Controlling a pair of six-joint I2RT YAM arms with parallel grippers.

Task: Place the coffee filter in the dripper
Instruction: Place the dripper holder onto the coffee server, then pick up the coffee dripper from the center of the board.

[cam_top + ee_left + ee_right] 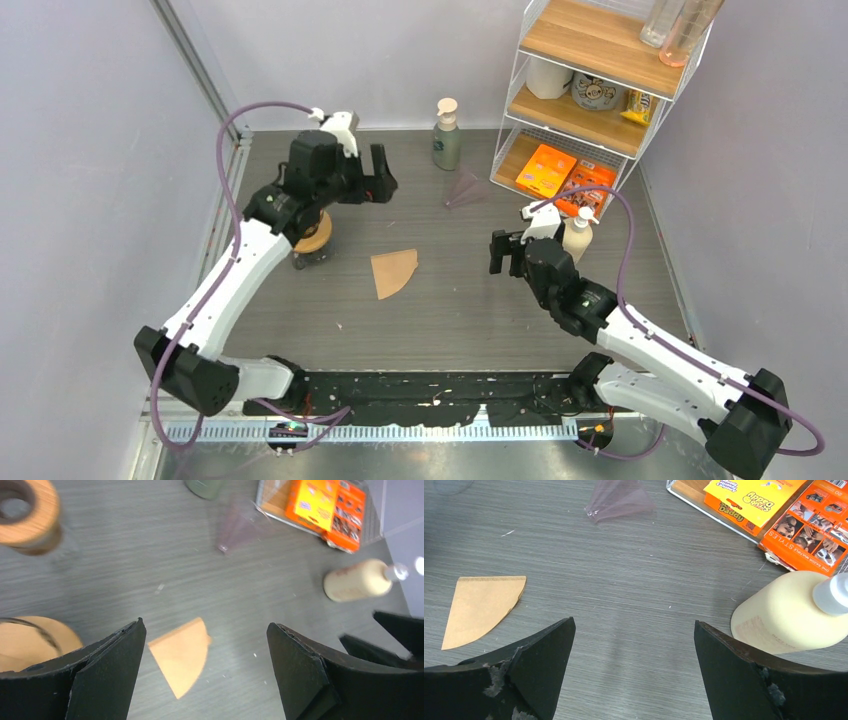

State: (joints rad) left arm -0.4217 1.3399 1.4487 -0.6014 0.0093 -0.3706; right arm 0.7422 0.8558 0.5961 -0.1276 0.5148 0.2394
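- From above: the coffee filter (393, 272) lies flat on the grey table (450, 320) between the two arms, inside nothing. The left gripper (382, 178) hangs with its fingers wide and empty over a wood-and-glass piece (315, 238), which its arm half hides. The right gripper (510, 235), just as wide and empty, sits just beside a cream bottle (577, 235). A purple-tinted cone (463, 188) lies near a green pump bottle (447, 140) and a wire shelf (600, 90). I cannot tell which piece is the dripper.
- Left wrist: only here do two tan rounds show, a wooden ring (27, 510) with a hole and a tan disc (35, 640) under a glass rim. The filter lies between the spread fingers (110, 670).
- Right wrist: only here is the print on the orange packets (769, 505) sharp. The filter lies far left and the bottle crowds the right.
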